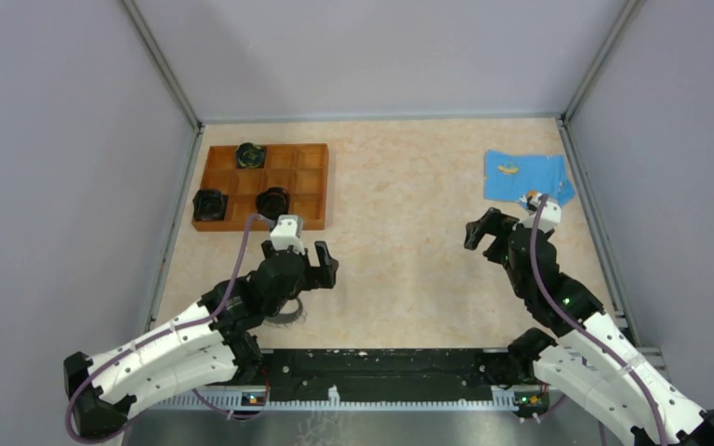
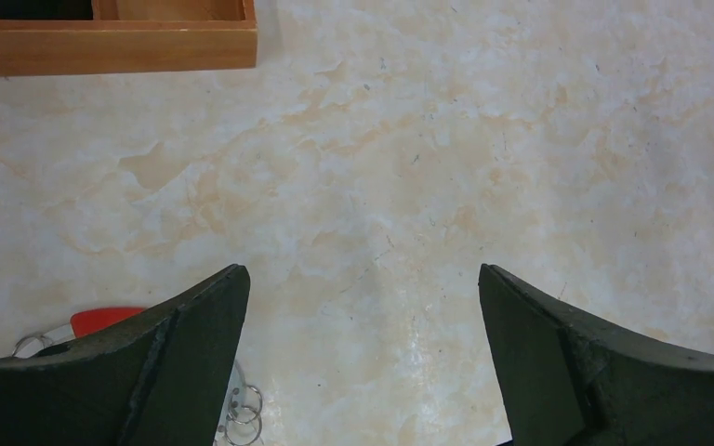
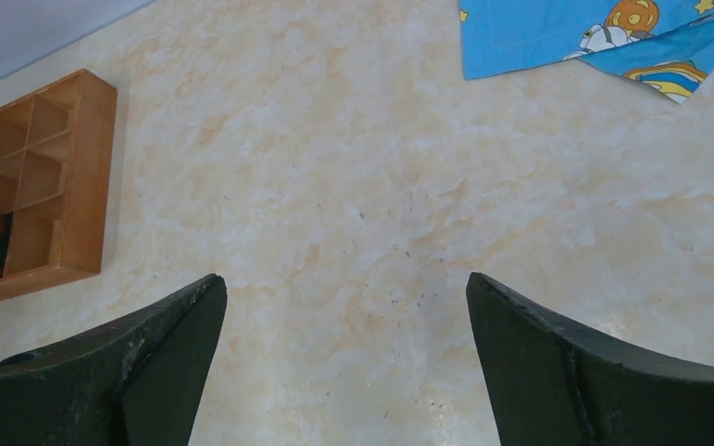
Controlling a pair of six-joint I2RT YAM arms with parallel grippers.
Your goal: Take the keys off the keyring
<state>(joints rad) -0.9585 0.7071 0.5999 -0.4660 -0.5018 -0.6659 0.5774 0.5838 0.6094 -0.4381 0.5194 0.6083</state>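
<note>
Both arms' fingers (image 2: 195,344) spread wide, empty.

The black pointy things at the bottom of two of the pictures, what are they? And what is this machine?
They are gripper fingers. The machine is two robot arms bolted to a table. One picture looks down from above; the other two come from cameras on each wrist. The left gripper and the right gripper are both open and hold nothing. On the table lie a wooden tray with black round pucks and a blue cartoon cloth. Beside the left gripper peeks a keyring with a red part and small rings.
</note>
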